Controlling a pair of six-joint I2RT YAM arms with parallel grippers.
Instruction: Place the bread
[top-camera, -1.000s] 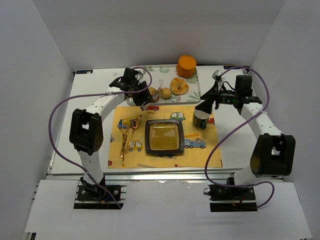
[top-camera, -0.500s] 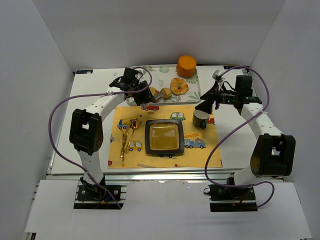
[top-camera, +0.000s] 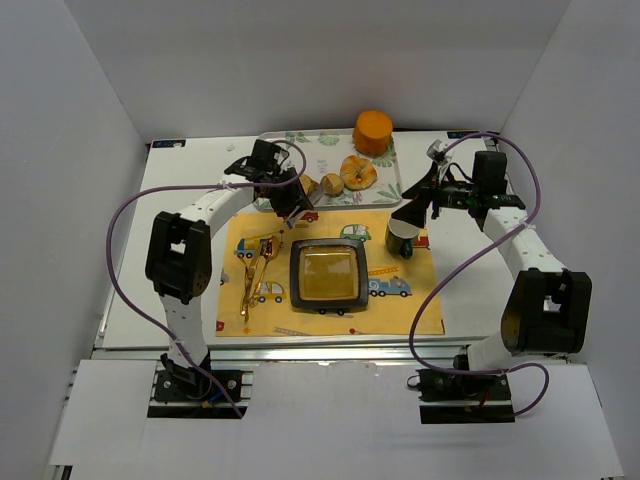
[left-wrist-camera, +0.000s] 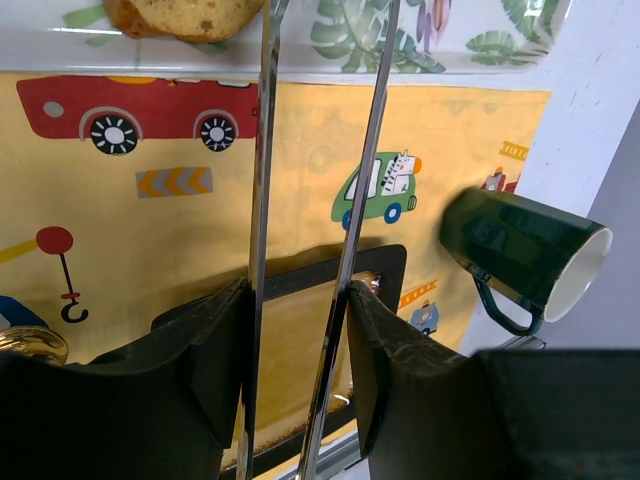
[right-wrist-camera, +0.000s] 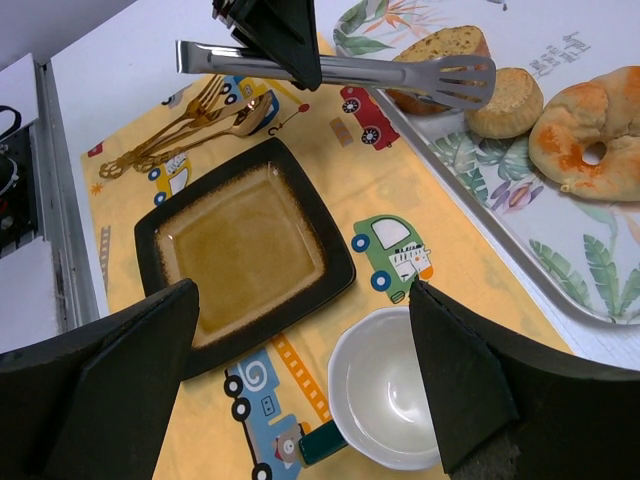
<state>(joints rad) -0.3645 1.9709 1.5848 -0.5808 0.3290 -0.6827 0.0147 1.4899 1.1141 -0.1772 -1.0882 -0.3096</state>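
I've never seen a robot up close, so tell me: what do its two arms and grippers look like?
Both the left arm and right arm have white links with chunky black joints. A purple cable loops alongside each. The left gripper and right gripper have two broad matte-black fingers apiece.

In the left wrist view, the tips of the tongs (left-wrist-camera: 262, 150) are cut off by the top edge, as is most of the toasted piece (left-wrist-camera: 185, 15). The black plate (left-wrist-camera: 385, 260) is largely hidden behind the left pincer (left-wrist-camera: 298, 320), and the gold cutlery (left-wrist-camera: 18, 345) is clipped at the left edge. In the right wrist view, the bagel (right-wrist-camera: 590, 115) is clipped by the right edge, and the toasted piece is partly covered by the tongs' head. From above, the tongs are small but can be made out.
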